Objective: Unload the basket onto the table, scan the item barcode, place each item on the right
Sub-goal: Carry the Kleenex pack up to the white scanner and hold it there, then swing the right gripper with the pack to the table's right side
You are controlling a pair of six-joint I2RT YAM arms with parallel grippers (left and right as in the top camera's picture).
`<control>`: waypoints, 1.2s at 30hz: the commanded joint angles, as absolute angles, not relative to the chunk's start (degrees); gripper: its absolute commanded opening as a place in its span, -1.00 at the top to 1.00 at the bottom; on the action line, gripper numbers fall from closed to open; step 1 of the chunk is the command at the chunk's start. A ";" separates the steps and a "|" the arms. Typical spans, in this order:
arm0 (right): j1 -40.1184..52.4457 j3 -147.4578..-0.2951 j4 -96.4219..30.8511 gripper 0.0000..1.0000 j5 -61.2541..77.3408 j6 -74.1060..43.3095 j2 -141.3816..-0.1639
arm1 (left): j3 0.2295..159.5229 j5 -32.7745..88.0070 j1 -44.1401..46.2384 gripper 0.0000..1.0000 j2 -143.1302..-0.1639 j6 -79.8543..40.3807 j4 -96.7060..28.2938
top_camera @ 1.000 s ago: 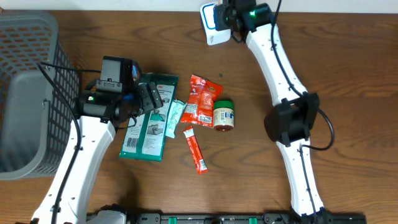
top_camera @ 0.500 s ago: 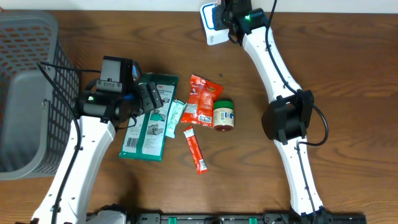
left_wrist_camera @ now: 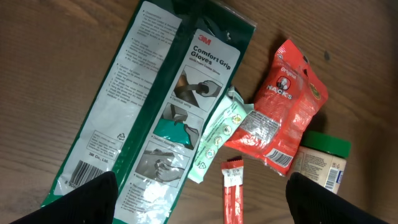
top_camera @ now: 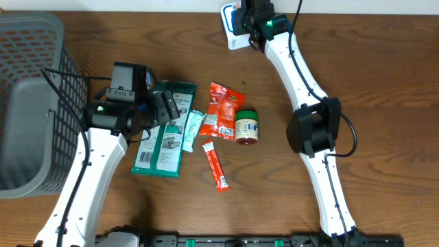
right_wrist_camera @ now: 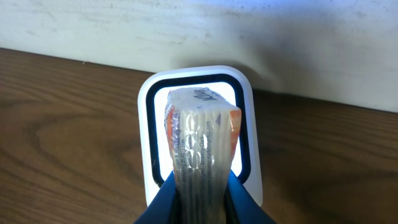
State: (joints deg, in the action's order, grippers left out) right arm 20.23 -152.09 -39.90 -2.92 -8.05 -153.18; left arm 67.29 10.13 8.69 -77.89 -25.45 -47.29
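Right claw [right_wrist_camera: 202, 196]: you have it clamped on a packet [right_wrist_camera: 200, 143], end-on before the scanner [right_wrist_camera: 249, 124], print unreadable | left claw [left_wrist_camera: 202, 199]: spread wide over pack [left_wrist_camera: 168, 99] reading "3M Comfort Grip Gloves" | red bag [left_wrist_camera: 283, 106]: "HACKS"

1 basket [top_camera: 20, 48], grey mesh, 9 o'clock.
1 scanner [top_camera: 236, 43], white, 12 o'clock.
1 packet [right_wrist_camera: 200, 143], clear-wrapped, 12 o'clock.
At centre:
1 glove pack [top_camera: 163, 140], green
1 sachet [top_camera: 193, 129], pale green
1 snack bag [top_camera: 222, 110], red
1 jar [top_camera: 247, 127], green lid
1 stick [top_camera: 216, 165], red
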 commanded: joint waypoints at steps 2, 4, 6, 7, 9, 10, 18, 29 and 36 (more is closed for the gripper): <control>20.38 -152.81 -40.34 0.71 -2.46 -8.75 -153.49 | 68.16 9.58 8.54 -0.73 -77.58 -25.12 -47.29; 20.27 -152.92 -41.63 0.71 -2.44 -8.95 -152.35 | 68.16 9.58 8.54 -0.73 -77.58 -25.12 -47.29; 20.14 -152.92 -43.38 0.74 -2.44 -8.95 -150.32 | 68.16 9.58 8.54 -0.74 -77.58 -25.12 -47.29; 20.01 -152.92 -44.56 0.74 -2.44 -8.93 -148.97 | 68.16 9.58 8.54 -0.73 -77.58 -25.12 -47.29; 19.66 -152.92 -47.31 0.75 -2.44 -8.93 -145.58 | 68.16 9.58 8.54 -0.74 -77.58 -25.12 -47.29; 19.51 -152.92 -48.75 0.76 -2.46 -8.86 -144.03 | 68.16 9.58 8.54 -0.73 -77.58 -25.12 -47.29; 17.32 -152.92 -71.59 0.84 -2.55 -8.01 -125.95 | 68.16 9.58 8.54 -0.73 -77.58 -25.12 -47.29; 6.37 -152.90 -90.67 0.98 -4.16 -8.05 -112.75 | 68.16 9.58 8.54 -0.74 -77.58 -25.12 -47.29; -1.89 -151.59 -97.32 0.97 -4.71 -8.05 -114.69 | 68.16 9.58 8.54 -0.73 -77.58 -25.12 -47.29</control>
